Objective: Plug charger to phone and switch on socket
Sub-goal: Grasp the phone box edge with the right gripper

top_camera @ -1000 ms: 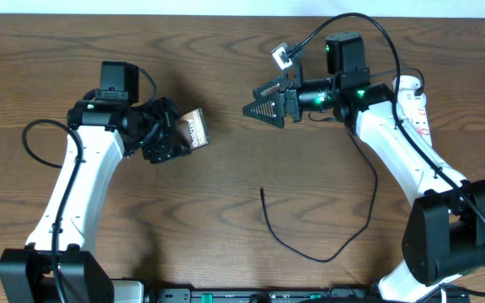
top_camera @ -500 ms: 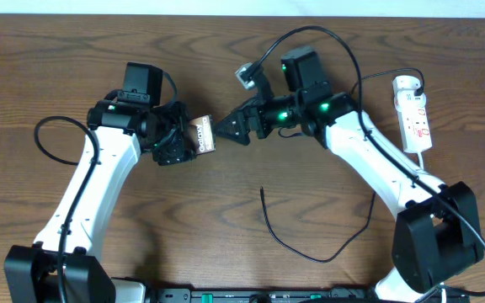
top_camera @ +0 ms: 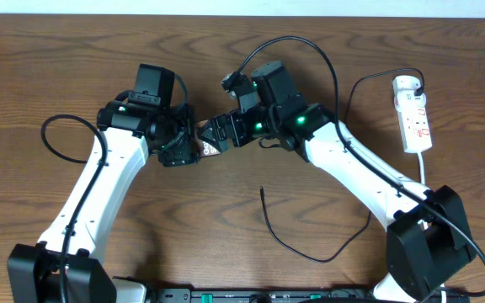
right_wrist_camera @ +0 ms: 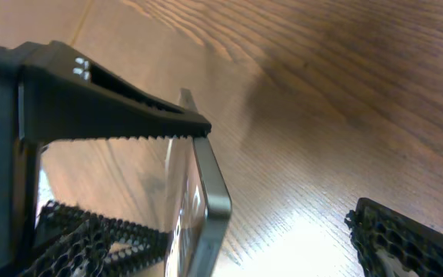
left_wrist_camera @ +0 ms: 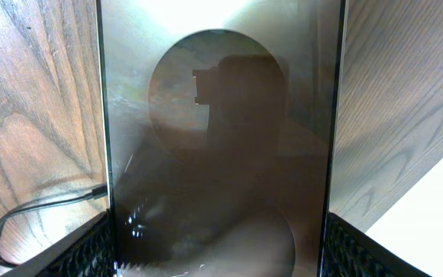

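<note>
Well, both arms meet over the middle of the table (top_camera: 49, 50), towards its far side. The left tool (top_camera: 189, 148) is clamped on the phone (top_camera: 208, 146) and holds it up off the wood, its free end pointing right.

From the left wrist view the phone (left_wrist_camera: 218, 154) fills about the middle half of the picture, dark and glossy with a round circle on it. The left tool (left_wrist_camera: 218, 250) grips it by its two long edges, one meshed finger on each side at the bottom.

The right tool (top_camera: 218, 132) sits right at the phone's free end. In the right wrist view the phone (right_wrist_camera: 206, 208) shows edge-on, and the right tool (right_wrist_camera: 279, 173) is spread wide. One toothed finger (right_wrist_camera: 114, 108) of the left tool lies with its tip against the phone's upper corner. A finger of the right tool is well apart at the lower right, so this tool grips nothing.

The charger (top_camera: 263, 206) lies loose on the table, nearer than the phone and right of centre, its tip pointing to the far side and touched by neither tool. The socket (top_camera: 414, 114) lies at the far right of the table, well apart from the phone.
</note>
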